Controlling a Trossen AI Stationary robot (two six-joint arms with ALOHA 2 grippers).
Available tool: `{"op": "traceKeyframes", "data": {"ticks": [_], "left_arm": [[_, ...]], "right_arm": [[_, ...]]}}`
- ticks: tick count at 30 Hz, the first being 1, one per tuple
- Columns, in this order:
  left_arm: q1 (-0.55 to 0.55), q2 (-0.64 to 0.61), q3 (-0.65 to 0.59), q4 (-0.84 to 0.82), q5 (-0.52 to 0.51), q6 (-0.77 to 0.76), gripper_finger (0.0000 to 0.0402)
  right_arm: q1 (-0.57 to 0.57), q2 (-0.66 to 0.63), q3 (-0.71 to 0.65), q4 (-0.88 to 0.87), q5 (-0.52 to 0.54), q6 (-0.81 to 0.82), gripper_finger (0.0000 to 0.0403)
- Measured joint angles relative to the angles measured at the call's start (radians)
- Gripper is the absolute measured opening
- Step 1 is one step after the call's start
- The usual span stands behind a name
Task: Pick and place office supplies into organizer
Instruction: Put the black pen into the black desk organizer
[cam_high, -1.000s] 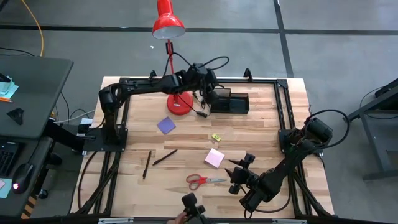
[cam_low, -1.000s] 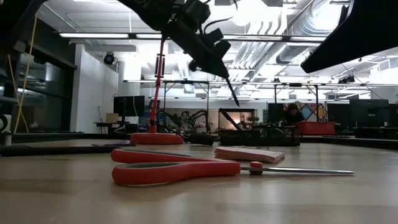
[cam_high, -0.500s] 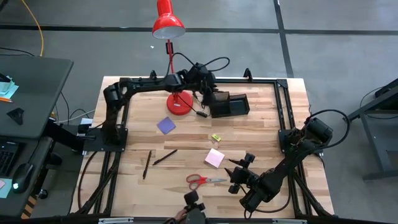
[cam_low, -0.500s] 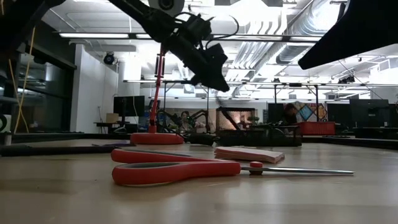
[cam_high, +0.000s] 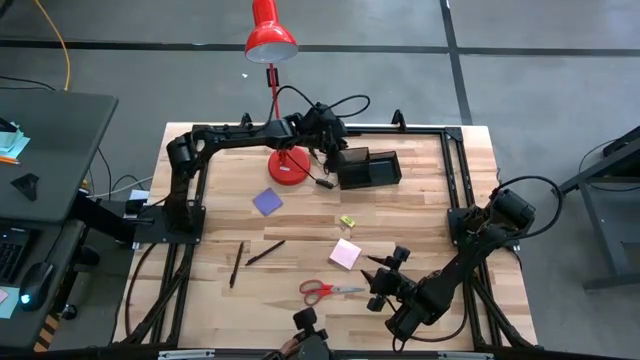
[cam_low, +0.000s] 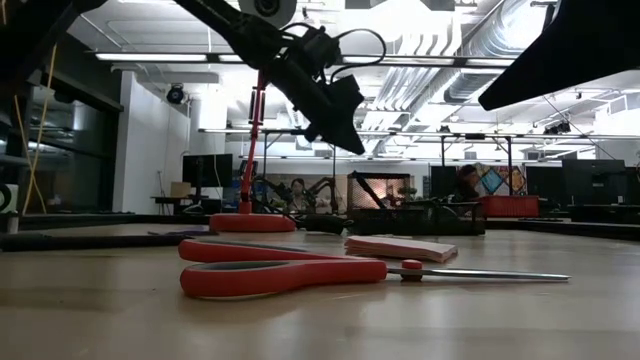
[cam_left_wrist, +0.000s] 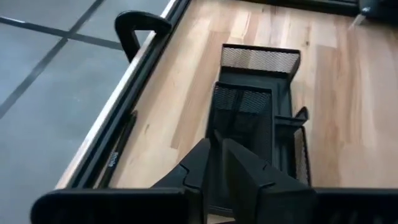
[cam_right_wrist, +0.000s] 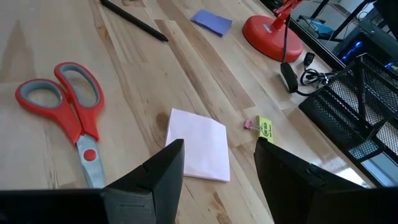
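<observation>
overhead view of a wooden bench (cam_high: 420, 215) w/ two dark robot arms. the left claw (cam_high: 332, 150) hung over the black mesh organizer (cam_high: 368, 168) at abt 12 o'clock on the bench, fingers (cam_left_wrist: 249, 177) clenched together w/ nothing visible between them; the wrist view looked at a slant into the organizer's compartments. the red lamp (cam_high: 285, 160) stood just beside it, toward 11.

the right claw (cam_high: 388, 272) waited near 5 o'clock, fingers (cam_right_wrist: 155, 171) released and apart, gripping nothing. the pink pad (cam_high: 346, 253) lay just ahead of it, toward 10 o'clock from the claw, and showed between the fingers in the right wrist view. the red scissors (cam_high: 328, 290) lay near 6 o'clock, at the claw's 9, long axis running 9 to 3, handles at the 9 end. the small yellow piece (cam_high: 347, 221) sat near the centre. the purple pad (cam_high: 267, 202) lay toward 10. two dark pens (cam_high: 263, 253) lay toward 8, one slanted, one nearly 12 to 6.

judgement: the right arm was much nearer the pink pad and scissors; the left arm was nearer the purple pad and pens. the organizer lay at abt 12 o'clock from the pink pad, yellow piece and scissors.
</observation>
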Motion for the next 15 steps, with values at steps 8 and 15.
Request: {"op": "traceKeyframes", "data": {"ticks": [8,15], "left_arm": [[0.0,-0.028,-0.001,-0.028,0.251,-0.034,0.0033],[0.003,-0.108,-0.026,-0.049,0.198,-0.045,0.0033]], "right_arm": [[0.003,0.003,0.0,-0.002,0.049,0.012,0.0188],[0.003,0.008,-0.042,0.002,0.097,0.024,0.0188]]}}
